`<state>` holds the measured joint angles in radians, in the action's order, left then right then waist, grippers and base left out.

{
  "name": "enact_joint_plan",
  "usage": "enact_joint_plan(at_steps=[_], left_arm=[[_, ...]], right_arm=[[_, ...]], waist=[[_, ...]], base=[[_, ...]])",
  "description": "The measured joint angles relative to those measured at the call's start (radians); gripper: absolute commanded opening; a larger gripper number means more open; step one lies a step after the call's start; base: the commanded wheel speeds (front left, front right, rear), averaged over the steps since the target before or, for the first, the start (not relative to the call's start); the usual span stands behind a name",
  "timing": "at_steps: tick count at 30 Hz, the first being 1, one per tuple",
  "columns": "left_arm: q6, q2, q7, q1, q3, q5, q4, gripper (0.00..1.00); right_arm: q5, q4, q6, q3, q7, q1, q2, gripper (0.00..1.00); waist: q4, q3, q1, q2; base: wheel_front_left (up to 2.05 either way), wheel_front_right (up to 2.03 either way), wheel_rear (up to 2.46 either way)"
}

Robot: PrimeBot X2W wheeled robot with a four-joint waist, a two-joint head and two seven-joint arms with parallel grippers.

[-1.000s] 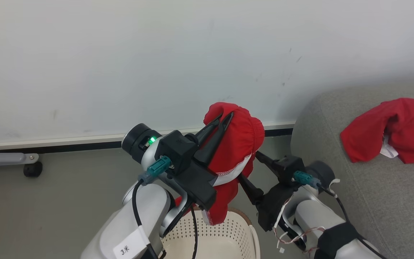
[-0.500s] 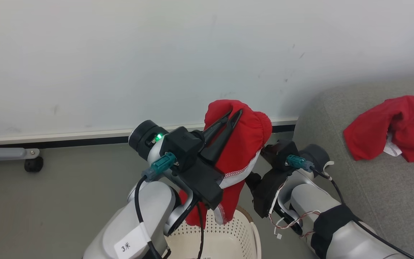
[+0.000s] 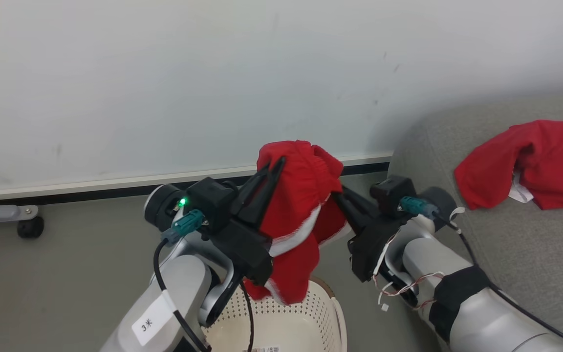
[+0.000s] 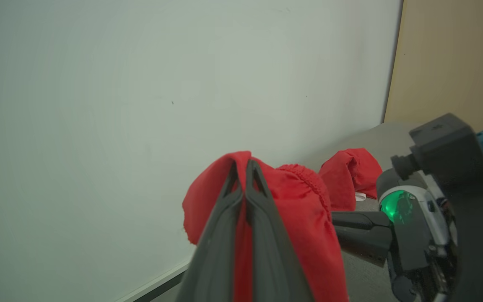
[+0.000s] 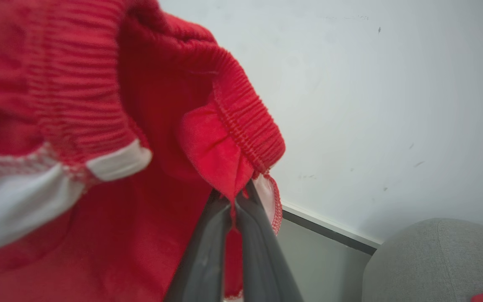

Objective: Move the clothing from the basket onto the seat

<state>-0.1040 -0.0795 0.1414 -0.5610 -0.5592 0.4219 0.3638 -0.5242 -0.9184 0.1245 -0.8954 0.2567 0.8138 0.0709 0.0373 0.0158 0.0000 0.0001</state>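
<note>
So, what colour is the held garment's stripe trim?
White trim on the red fabric garment; right wrist view best.

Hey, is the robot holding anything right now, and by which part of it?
One red garment, above the basket: the left tool is shut on its top fold, the right tool pinches the ribbed waistband edge.

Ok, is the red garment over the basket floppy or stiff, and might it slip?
Probably floppy: the red garment sags in folds between left gripper and right gripper. Seemingly light; fingertip pinches hold it. Its edge might slip.
</note>
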Motion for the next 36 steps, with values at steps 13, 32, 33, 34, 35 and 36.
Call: enact_joint_plan(at_steps=[13,32,33,34,35,36], left_arm=[[0.026,-0.016,0.032,0.065,0.039,0.022,0.054,1.00],[0.025,-0.015,0.081,0.185,0.016,0.024,0.067,1.00],[0.025,-0.015,0.081,0.185,0.013,0.024,0.065,1.00],[0.025,-0.014,0.082,0.185,0.010,0.024,0.063,1.00],[0.025,-0.013,0.082,0.187,0.008,0.024,0.060,1.00],[0.025,-0.012,0.089,0.191,0.006,0.023,0.057,1.00]], right_arm=[[-0.032,0.000,0.000,0.041,0.000,0.057,0.061,0.00],[0.003,0.071,0.000,0.045,0.000,0.080,0.165,0.00],[0.007,0.076,0.000,0.047,0.000,0.081,0.168,0.00],[0.007,0.081,0.000,0.049,0.000,0.083,0.171,0.00],[0.009,0.087,0.000,0.049,0.000,0.084,0.174,0.00],[0.013,0.096,0.000,0.049,0.000,0.086,0.176,0.00]], waist=[[0.080,-0.010,0.0000,0.0000],[0.273,-0.006,0.0000,0.0000],[0.287,-0.006,-0.0001,0.0000],[0.300,-0.006,0.0000,0.0000],[0.313,-0.006,0.0000,0.0000],[0.326,-0.006,0.0000,0.0000]], base=[[0.00,0.00,0.00],[0.00,0.00,0.00],[0.00,0.00,0.00],[0.00,0.00,0.00],[0.00,0.00,0.00],[0.00,0.00,0.00]])
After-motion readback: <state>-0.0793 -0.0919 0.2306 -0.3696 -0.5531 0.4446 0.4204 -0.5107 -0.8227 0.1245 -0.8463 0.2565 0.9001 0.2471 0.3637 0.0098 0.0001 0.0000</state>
